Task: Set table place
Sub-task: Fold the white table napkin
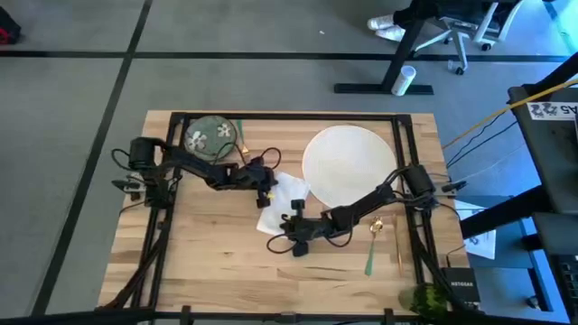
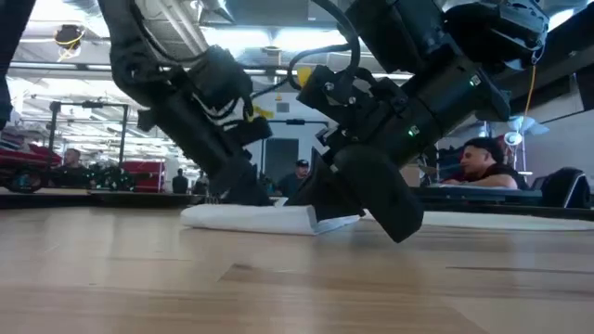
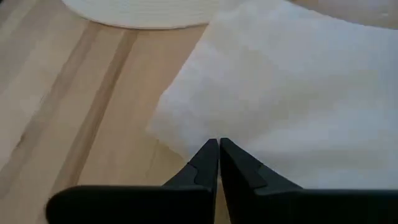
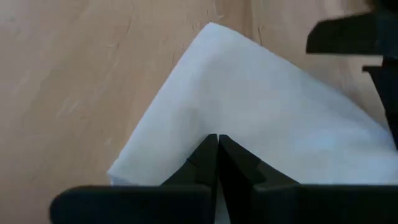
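Note:
A white napkin (image 1: 285, 204) lies on the wooden table (image 1: 208, 253), just left of the large white plate (image 1: 348, 162). My left gripper (image 1: 267, 191) is shut at the napkin's far left edge. My right gripper (image 1: 294, 231) is shut at its near edge. In the low view the napkin (image 2: 264, 218) lies flat under both grippers. The green flowered dish (image 1: 209, 137) sits at the far left. Gold cutlery with green handles (image 1: 373, 246) lies right of the napkin. A green tumbler (image 1: 421, 298) stands at the near right corner. My left gripper is shut on the napkin's edge (image 3: 186, 140) near a corner, slanting down from the table's left; one layer or several, I cannot tell. The napkin stays lying on the table. My right gripper is shut on the napkin's near edge (image 4: 180, 155), slanting down from the table's right. Its fingertips (image 4: 208, 152) hide the place of contact. The napkin rests on the wood.
Black frame bars (image 1: 167, 226) run along the table's left, right and far sides. Bare wood (image 1: 217, 262) lies left of and nearer than the napkin. People sit in the room behind the table in the low view.

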Robot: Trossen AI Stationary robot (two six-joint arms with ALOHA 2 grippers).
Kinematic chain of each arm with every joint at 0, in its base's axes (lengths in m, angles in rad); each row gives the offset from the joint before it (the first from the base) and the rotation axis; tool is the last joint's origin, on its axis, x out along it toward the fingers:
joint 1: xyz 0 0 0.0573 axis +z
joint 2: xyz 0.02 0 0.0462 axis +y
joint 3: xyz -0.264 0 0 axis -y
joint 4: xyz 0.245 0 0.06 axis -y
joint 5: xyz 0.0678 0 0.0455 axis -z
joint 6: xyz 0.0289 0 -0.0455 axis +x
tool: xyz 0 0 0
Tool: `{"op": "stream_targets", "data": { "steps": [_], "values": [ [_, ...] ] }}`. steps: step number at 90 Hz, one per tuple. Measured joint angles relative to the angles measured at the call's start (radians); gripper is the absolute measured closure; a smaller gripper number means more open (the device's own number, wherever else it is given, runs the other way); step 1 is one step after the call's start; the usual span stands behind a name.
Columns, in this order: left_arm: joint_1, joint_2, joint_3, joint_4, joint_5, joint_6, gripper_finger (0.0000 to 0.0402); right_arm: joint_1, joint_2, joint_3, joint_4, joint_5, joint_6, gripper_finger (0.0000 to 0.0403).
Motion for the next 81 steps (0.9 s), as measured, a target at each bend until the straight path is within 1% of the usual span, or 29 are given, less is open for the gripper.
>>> {"op": "stream_targets", "data": {
  "steps": [15,29,37,41,46,53,64,81],
  "values": [
    [0.012,0.046,0.005,0.098,0.026,-0.003,0.0402,0.0,0.0,0.0,0.0,-0.014,0.0,0.0403],
    [0.031,0.04,0.022,0.083,0.012,0.018,0.0402,0.0,0.0,0.0,0.0,-0.021,0.0,0.0403],
    [0.038,0.011,0.038,0.084,0.014,0.023,0.0402,0.0,0.0,0.0,0.001,-0.027,0.0,0.0403],
    [0.036,-0.008,0.041,0.086,0.037,0.025,0.0402,0.0,0.0,0.0,0.001,-0.029,0.0,0.0403],
    [0.027,-0.025,0.042,0.083,0.093,0.027,0.0402,0.0,0.0,0.0,0.001,-0.029,0.0,0.0403],
    [0.006,-0.036,0.042,0.059,0.154,0.063,0.0402,0.0,0.0,0.0,0.0,-0.03,0.0,0.0403],
    [-0.011,-0.03,0.042,0.056,0.165,0.103,0.0402,0.0,0.0,0.0,0.0,-0.031,-0.001,0.0403],
    [0.013,0.002,0.043,0.073,0.169,0.138,0.0402,0.001,0.0,0.0,0.004,-0.035,-0.001,0.0403]
  ]
}}
